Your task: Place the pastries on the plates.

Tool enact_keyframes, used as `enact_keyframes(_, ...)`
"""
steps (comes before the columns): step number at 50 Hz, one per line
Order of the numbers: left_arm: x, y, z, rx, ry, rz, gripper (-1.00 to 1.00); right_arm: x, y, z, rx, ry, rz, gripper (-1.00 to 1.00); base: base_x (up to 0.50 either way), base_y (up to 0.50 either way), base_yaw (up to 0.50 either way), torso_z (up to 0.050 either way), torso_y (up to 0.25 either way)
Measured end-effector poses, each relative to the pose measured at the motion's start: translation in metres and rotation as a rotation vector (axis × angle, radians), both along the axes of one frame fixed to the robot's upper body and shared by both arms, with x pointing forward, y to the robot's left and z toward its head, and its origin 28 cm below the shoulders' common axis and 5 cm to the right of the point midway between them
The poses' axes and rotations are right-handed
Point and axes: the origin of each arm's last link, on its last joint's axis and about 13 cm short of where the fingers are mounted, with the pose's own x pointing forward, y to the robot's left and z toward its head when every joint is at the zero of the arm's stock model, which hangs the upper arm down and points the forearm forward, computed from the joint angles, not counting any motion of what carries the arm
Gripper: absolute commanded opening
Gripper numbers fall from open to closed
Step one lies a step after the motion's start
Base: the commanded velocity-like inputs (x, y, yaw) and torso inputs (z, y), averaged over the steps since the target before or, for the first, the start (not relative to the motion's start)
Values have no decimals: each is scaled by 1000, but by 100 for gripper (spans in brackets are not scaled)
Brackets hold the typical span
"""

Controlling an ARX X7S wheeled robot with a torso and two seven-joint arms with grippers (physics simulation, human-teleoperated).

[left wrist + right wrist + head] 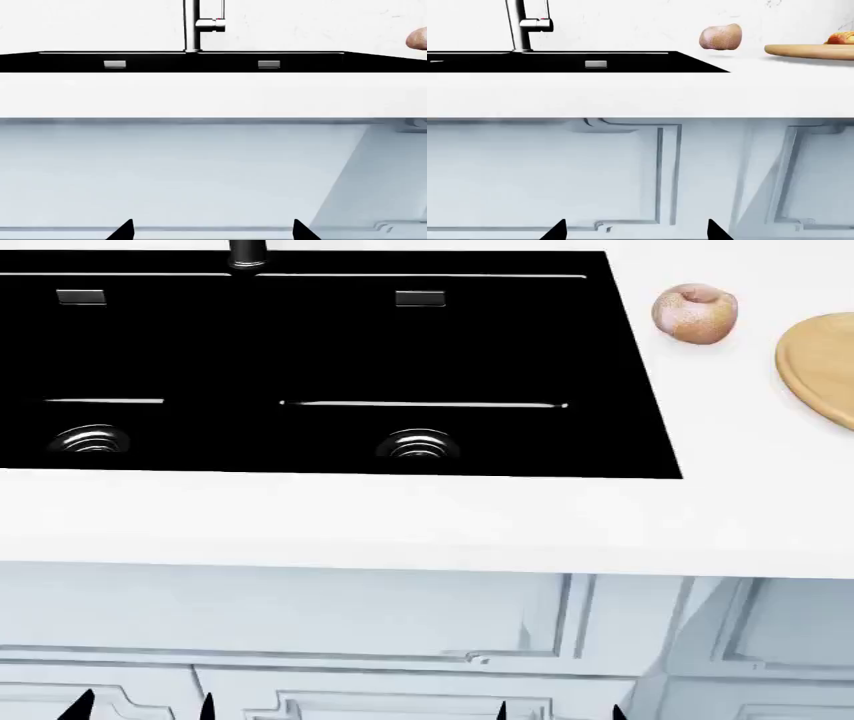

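Both grippers [140,706] [558,710] low by the cabinet [400,630], released, nothing held. Ball [694,313] between sink [320,360] and wood plate [821,365]; counter edge [400,530] in between.

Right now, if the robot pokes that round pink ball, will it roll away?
Probably. The ball looks round and sits loose on the flat white counter, apart from the wooden plate, so a nudge could roll it. Its dimpled, dusted skin suggests it is soft and might dent under a hard squeeze.
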Motion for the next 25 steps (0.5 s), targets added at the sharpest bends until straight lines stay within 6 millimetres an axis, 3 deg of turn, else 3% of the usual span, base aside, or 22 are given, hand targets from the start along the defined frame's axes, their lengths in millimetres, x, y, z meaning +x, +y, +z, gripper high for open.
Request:
enact_keyframes(10, 2, -1, 0, 0, 4, -1, 100, -1, 0, 0, 1, -6, -3, 100, 0, -12, 0, 0, 0)
enact_keyframes(14, 2, 0, 0, 2, 5, 0, 100, -2, 1, 0, 2, -7, -2, 100, 0, -500, 0, 0, 0)
enact_keyframes(19, 3, -1, -1, -1, 8, -4, 100, -2, 0, 0, -6, -8, -4, 100, 0, -55, 0, 0, 0)
enact_keyframes(25, 3, 0, -1, 2, 10, -2, 100, -2, 2, 0, -7, -7, 0, 100, 0, -500, 0, 0, 0)
